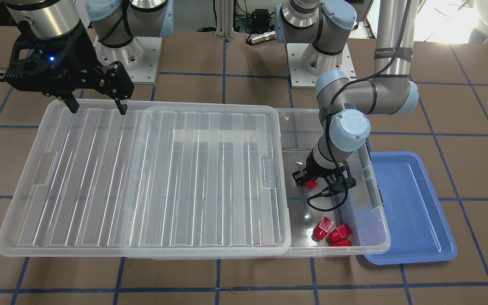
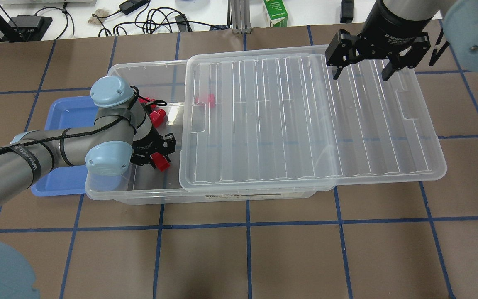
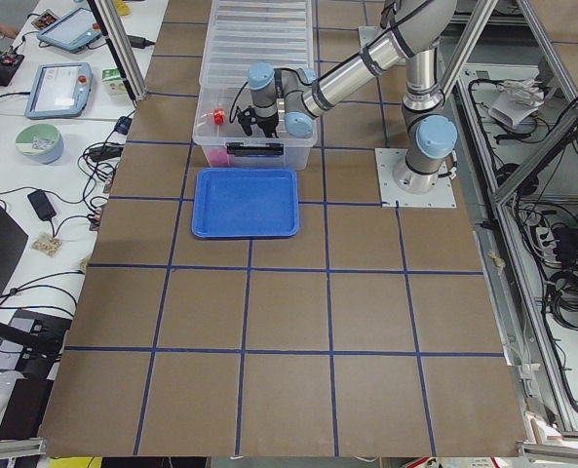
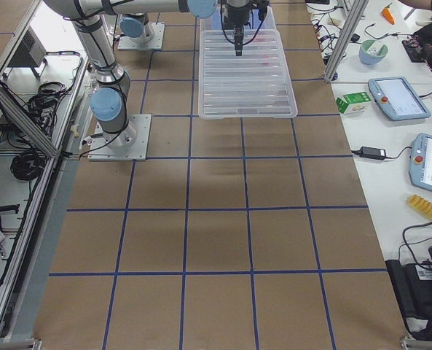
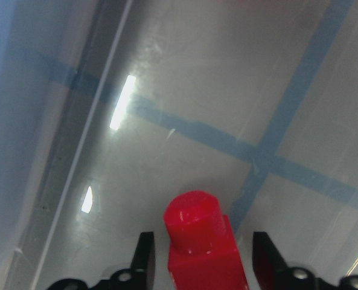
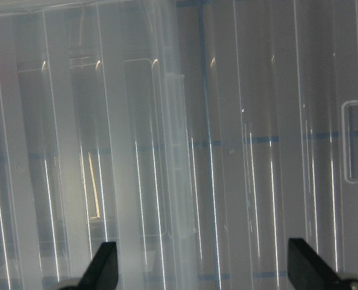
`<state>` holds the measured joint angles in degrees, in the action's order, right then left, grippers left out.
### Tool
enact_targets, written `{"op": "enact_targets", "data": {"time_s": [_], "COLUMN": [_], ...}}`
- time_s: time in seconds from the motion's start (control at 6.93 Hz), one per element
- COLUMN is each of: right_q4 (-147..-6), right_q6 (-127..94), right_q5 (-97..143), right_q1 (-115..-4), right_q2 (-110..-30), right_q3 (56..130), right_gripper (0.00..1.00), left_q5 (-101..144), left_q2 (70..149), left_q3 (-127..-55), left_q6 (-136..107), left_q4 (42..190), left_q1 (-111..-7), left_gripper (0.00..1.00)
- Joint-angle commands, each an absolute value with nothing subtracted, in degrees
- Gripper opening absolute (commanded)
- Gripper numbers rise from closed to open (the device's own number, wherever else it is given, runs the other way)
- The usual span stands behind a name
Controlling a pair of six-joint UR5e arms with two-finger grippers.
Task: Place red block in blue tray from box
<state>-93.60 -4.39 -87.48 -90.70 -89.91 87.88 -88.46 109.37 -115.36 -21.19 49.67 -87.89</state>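
My left gripper (image 1: 311, 183) reaches down into the uncovered end of the clear box (image 1: 376, 220) and is closing on a red block (image 1: 310, 184). In the left wrist view the block (image 5: 200, 244) sits between the two fingertips, stub pointing away, above the box floor. Three more red blocks (image 1: 332, 234) lie near the box's corner. Another shows through the lid (image 2: 206, 101). The blue tray (image 1: 405, 203) lies beside the box and holds nothing. My right gripper (image 1: 97, 108) is open and hovers over the far end of the lid (image 1: 142, 178).
The ribbed lid is slid sideways and overhangs the box on my right side, covering most of it. The left forearm (image 2: 56, 145) crosses above the tray. Cables and a green carton (image 2: 275, 12) lie beyond the table's far edge.
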Motion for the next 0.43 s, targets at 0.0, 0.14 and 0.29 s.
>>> {"op": "enact_targets", "data": {"time_s": [0.0,0.14,0.29], "right_q4": [-93.6,-93.6,-93.6], "right_q6": [-4.39,-4.39,-4.39], "right_q5": [-87.45,-87.54,-87.54], "right_q1": [-90.7,-90.7,-90.7], "right_q2": [-89.91,-89.91,-89.91], "right_q3": [87.89,87.89,87.89], "right_gripper": [1.0,1.0,1.0], "left_q5": [-88.77,-88.42,-88.07], "left_q2": [107.94,105.84,103.21], "left_q3": [-115.05,-113.92,-110.86], "left_q6": [-21.01,-21.01,-20.92], "left_q4": [49.57,50.35,55.67], "left_q1": [-87.8,-87.8,-88.06], "left_gripper": [0.08,0.08,0.08]}}
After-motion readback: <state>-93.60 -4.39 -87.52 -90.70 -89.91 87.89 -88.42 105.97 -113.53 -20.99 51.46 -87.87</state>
